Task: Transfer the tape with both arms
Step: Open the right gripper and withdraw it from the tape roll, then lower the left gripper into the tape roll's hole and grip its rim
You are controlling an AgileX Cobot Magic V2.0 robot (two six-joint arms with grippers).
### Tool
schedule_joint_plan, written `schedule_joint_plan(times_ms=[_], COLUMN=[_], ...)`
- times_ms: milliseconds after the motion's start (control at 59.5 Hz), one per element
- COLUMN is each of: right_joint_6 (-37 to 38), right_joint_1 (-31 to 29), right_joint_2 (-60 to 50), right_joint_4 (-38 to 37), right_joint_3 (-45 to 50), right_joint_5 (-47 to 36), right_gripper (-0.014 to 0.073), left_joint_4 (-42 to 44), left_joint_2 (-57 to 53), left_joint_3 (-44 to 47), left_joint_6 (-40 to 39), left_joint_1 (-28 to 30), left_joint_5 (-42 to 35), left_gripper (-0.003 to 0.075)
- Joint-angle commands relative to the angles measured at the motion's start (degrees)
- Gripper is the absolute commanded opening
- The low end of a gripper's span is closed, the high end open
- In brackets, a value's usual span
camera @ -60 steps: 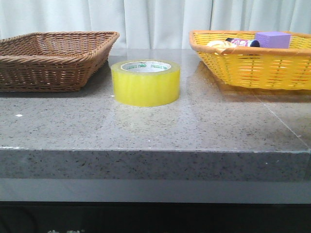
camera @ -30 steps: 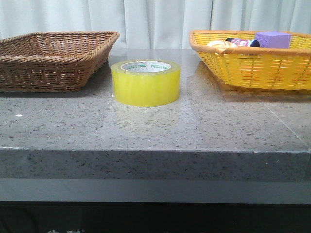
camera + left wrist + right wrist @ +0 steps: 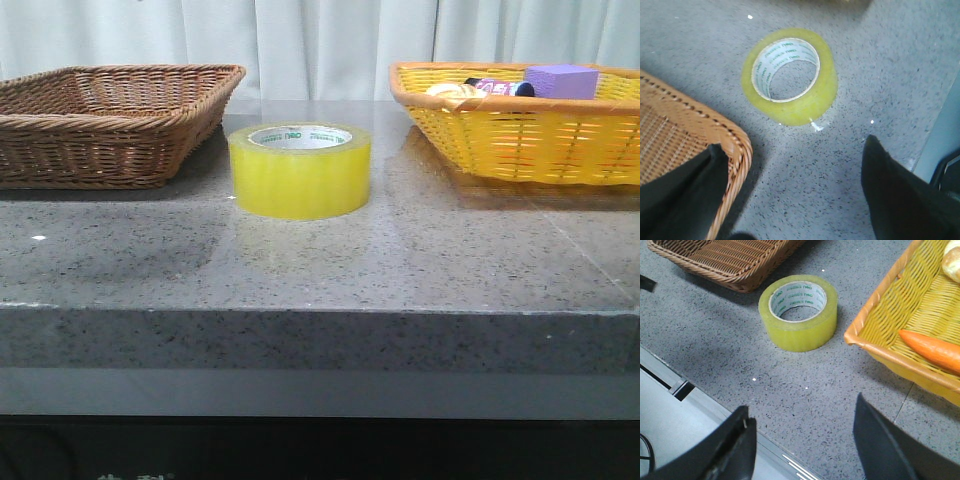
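— One roll, is that all you are after?

— One roll, yes: the tape (image 3: 300, 170) lies flat on the table (image 3: 400, 270), hollow centre up, between the brown basket (image 3: 110, 120) and the yellow basket (image 3: 520, 125), touching neither. I judge it sits in that gap so that either of my arms can reach it, which a pass from one arm to the other would call for

— And your fingers?

— Two pairs. My left fingers (image 3: 790, 195) are spread wide and hold nothing, hanging above the table with one tip over a corner of the brown basket and the roll ahead of them. My right fingers (image 3: 800, 445) are spread less wide, also holding nothing, over the table's near edge with the roll ahead. Neither pair touches the tape

— What else do you count?

— Two baskets. The brown one shows nothing inside from my views. In the yellow one I count one purple block (image 3: 562, 80), one orange carrot (image 3: 935, 350), one dark object I cannot make out, and one golden round thing
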Motion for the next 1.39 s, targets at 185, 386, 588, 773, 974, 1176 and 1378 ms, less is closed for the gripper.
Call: schedule_joint_plan(times_ms=[185,386,588,773,974,1176,1378], right_joint_6=[0.05,0.05,0.05,0.05,0.05,0.05,0.05], right_joint_1=[-0.27,-0.27,-0.27,-0.27,-0.27,-0.27,-0.27], right_joint_2=[-0.63,-0.63,-0.63,-0.63,-0.63,-0.63,-0.63], right_joint_4=[0.08,0.08,0.08,0.08,0.08,0.08,0.08], right_joint_3=[-1.48,-1.48,-1.48,-1.48,-1.48,-1.48,-1.48], right_joint_5=[-4.23,-4.23,-4.23,-4.23,-4.23,-4.23,-4.23], right_gripper=[0.0455,0.0455,0.0455,0.0455,0.0455,0.0455,0.0455], left_joint_4=[-6.14,-7.51,-11.92,-13.42,-14.71,-14.85,-14.87], left_joint_2=[12.58,20.95,27.95,33.18,36.58,38.95,40.59], left_joint_3=[-13.98,-21.83,-29.04,-33.65,-34.79,-34.84,-34.84], left_joint_6=[8.32,8.33,9.57,9.50,9.50,9.50,9.50], left_joint_1=[-0.44,-0.44,-0.44,-0.44,-0.44,-0.44,-0.44], left_joint_5=[6.52,10.68,14.76,18.96,19.39,19.90,19.91], left_gripper=[0.0542,0.0542,0.0542,0.0542,0.0542,0.0508,0.0452])
